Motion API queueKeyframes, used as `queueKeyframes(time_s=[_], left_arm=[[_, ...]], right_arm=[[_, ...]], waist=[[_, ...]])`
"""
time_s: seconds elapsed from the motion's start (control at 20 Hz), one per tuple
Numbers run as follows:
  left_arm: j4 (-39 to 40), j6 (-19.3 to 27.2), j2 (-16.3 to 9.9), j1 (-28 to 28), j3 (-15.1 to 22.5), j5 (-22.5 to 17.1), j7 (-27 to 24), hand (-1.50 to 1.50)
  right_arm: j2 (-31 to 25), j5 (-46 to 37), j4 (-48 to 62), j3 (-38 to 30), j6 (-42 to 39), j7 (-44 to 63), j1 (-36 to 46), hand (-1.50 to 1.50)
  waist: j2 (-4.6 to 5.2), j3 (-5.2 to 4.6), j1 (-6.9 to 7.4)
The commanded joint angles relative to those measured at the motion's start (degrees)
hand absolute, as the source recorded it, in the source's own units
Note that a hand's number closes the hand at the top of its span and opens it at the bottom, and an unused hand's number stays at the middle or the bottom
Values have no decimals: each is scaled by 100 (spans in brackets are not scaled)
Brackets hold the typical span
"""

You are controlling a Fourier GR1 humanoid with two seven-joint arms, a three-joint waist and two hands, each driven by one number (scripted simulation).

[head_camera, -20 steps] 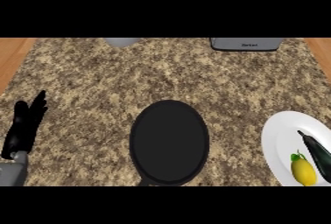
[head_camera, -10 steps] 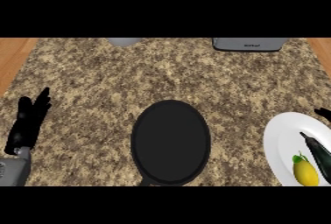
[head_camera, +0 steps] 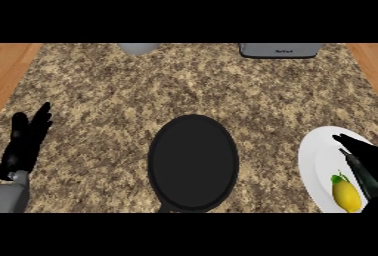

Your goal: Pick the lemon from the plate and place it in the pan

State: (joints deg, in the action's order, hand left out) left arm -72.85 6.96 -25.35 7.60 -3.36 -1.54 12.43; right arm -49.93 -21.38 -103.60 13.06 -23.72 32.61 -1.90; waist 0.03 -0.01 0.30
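Leftmost, the left hand (head_camera: pixel 26 142) is seen near the counter's left edge, fingers straight and pointing up, nothing held; its grey forearm (head_camera: pixel 12 192) comes in from the lower edge. Toward the middle of the speckled granite counter (head_camera: pixel 184 85), a black pan (head_camera: pixel 193 162) is set, dark and bare inside. Along the far edge, a grey rounded object (head_camera: pixel 137 47) and a grey appliance (head_camera: pixel 280 50) are partly shown. At the right edge, a white plate (head_camera: pixel 317 165) is found, and on it the lemon (head_camera: pixel 346 194) lies: yellow, oval, with a small green tip at its upper end. Just beside the lemon, a long dark object (head_camera: pixel 363 176) is laid along the plate. Above the plate's upper rim, the right hand (head_camera: pixel 353 144) is seen as dark fingertips only; how far it is opened cannot be told.
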Motion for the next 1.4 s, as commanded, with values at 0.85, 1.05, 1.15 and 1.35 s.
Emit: queueKeyframes(time_s=[0.85,1.05,1.15,1.35], left_arm=[[-400,-340,272,-128,-438,453,185,0],[-475,-163,592,-329,-336,682,35,0],[366,-311,520,180,-575,658,-170,0],[-569,-197,703,-240,-357,815,257,0]], right_arm=[[1342,-1945,1058,-300,-392,-866,4,-150],[1480,-2252,1026,-405,-377,-1037,-252,-150],[1535,-2242,780,-582,-697,-1005,-240,-150],[1405,-2241,1155,-884,-1019,-1216,-80,-150]], waist=[[-5,1,-16],[-8,1,-24],[-3,-1,-47],[-9,1,-23]])
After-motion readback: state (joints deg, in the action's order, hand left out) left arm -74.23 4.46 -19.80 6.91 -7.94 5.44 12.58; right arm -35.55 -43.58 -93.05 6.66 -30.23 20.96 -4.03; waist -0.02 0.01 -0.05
